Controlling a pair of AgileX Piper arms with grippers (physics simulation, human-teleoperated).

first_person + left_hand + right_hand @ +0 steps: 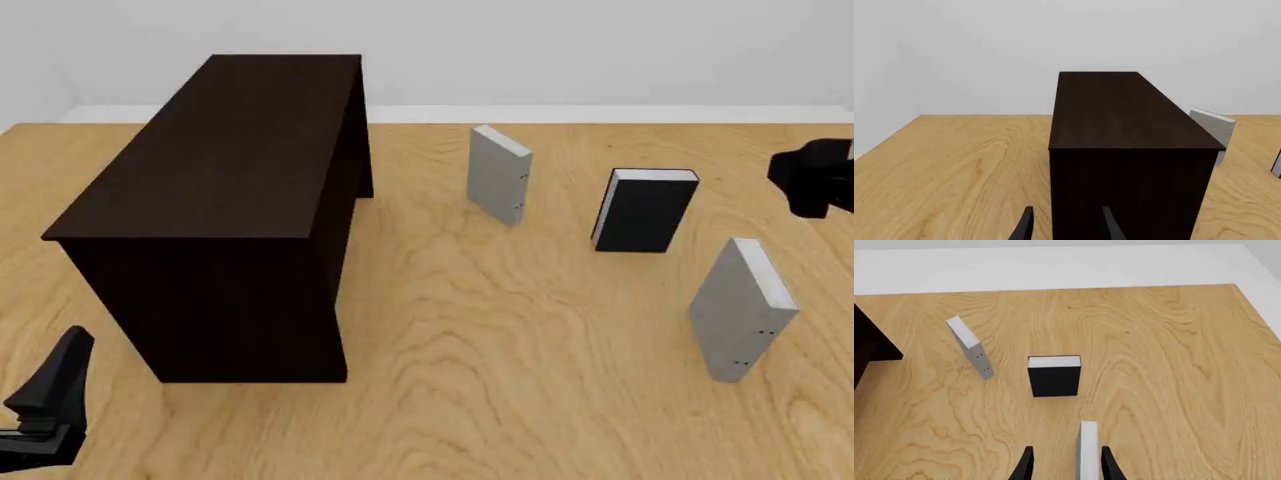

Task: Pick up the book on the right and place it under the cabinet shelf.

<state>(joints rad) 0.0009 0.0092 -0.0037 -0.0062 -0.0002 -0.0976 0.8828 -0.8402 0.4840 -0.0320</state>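
Note:
The light grey book (743, 310) stands upright at the right of the table, white page edge up. In the right wrist view its page edge (1087, 450) shows between my right gripper's (1066, 467) open fingers, which are still apart from it. In the front view the right arm (811, 178) hangs at the right edge, beyond the book. The very dark brown cabinet (227, 200) stands at the left and also fills the left wrist view (1127, 150). My left gripper (1067, 227) is open and empty near the cabinet's near end, low at the left in the front view (47, 400).
A black-covered book (645, 210) stands upright in the middle right, also in the right wrist view (1054, 376). A second grey book (501, 175) stands next to the cabinet's far right side, seen too in the wrist views (971, 347) (1214, 125). A white wall bounds the table's far edge.

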